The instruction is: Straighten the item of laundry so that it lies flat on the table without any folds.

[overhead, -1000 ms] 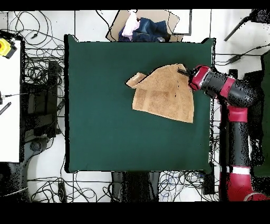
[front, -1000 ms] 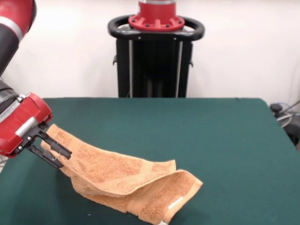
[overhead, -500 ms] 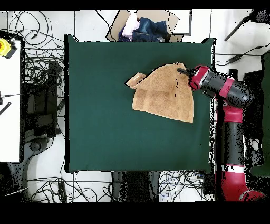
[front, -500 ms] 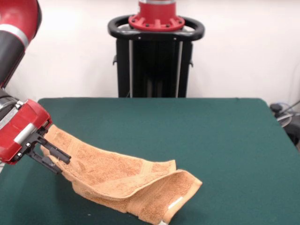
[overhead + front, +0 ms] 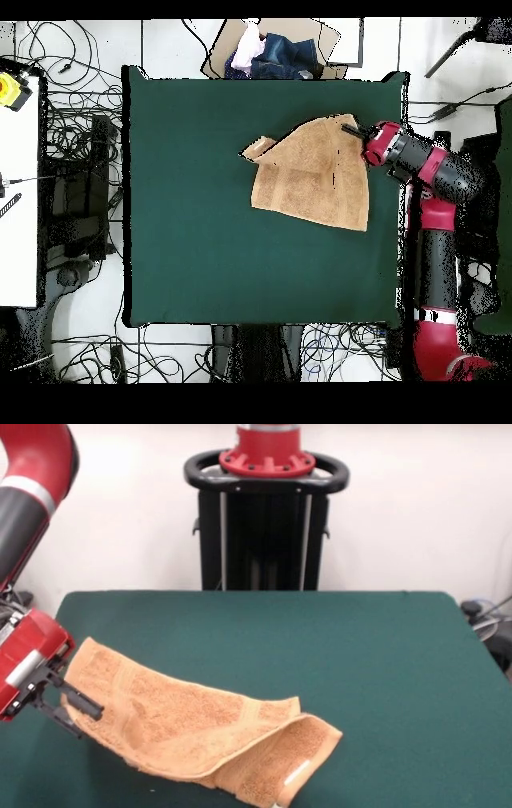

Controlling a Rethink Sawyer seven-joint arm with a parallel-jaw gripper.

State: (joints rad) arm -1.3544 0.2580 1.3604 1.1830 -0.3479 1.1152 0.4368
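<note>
Gripper (image 5: 70,706) clamped on one corner of the towel (image 5: 192,732), lifting that edge just off the table (image 5: 384,656). Cloth trails away from the gripper toward mid-table. Far end is doubled over itself, so partly spread only; that fold remains to be opened. White tag (image 5: 298,771) at folded end, no legible writing
</note>
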